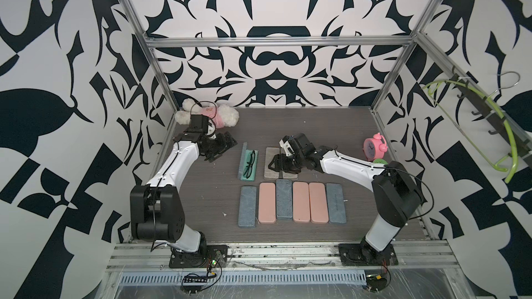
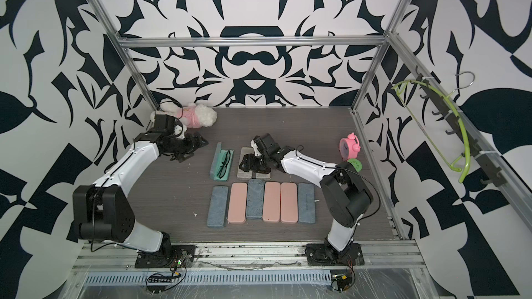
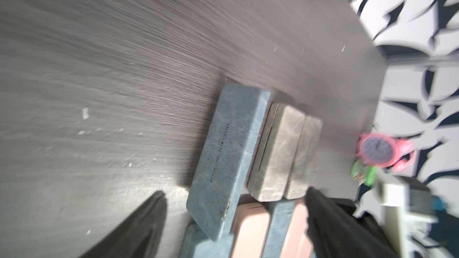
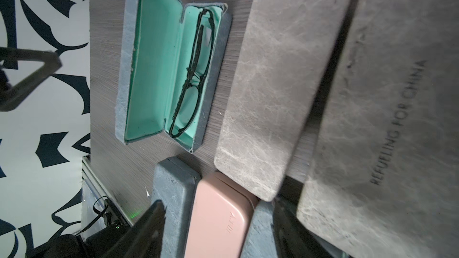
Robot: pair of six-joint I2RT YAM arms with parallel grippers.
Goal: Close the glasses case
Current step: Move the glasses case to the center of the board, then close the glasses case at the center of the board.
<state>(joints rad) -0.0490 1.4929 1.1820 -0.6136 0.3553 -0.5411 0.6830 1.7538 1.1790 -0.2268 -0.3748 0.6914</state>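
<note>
The glasses case (image 1: 248, 165) lies open on the worktop (image 1: 201, 197), just beyond a near row of six closed cases (image 1: 292, 203) and just beside two grey cases (image 4: 280, 83). Its lid (image 4: 151, 53) stands up along the side facing the left arm (image 1: 172, 165), and the glasses (image 4: 191, 75) rest in the teal-lined tray. By this showing, the packing is done and the whole closing is left: the lid has yet to be folded over and pressed down.

The left arm's jaws stand apart near the lid's outer face, clamped on nothing. The right arm (image 1: 351, 165) holds its jaws apart above the grey cases, also empty.

The left wrist view is smeared, so whether the left jaws touch the lid cannot be told. The hinge and catch are too small to read. In both top views the right arm covers much of the grey cases. Farther back, the left arm hides part of a plush toy (image 1: 227, 115).
</note>
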